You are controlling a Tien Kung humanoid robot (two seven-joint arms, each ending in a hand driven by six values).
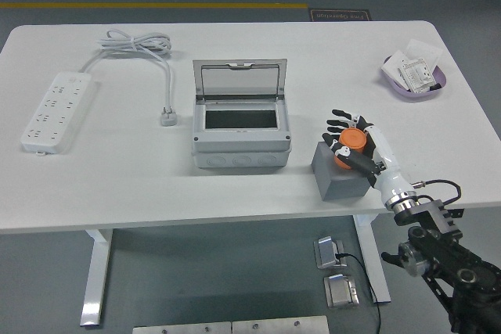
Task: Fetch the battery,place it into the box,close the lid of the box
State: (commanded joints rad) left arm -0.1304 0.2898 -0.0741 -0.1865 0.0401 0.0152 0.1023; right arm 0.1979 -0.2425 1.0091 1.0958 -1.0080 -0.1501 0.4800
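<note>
Bright, even overhead light, soft shadows, sharp focus, no glare.

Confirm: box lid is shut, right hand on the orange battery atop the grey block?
Not quite. The head view shows the box with its lid open, tilted up at the back. The rest holds: the right hand grips the orange battery on the grey block.

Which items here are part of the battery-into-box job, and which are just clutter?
Job items: orange battery on the grey block, right hand on it, grey box with lid open.

Lying about: power strip and its cord, purple dish holding packets.
</note>
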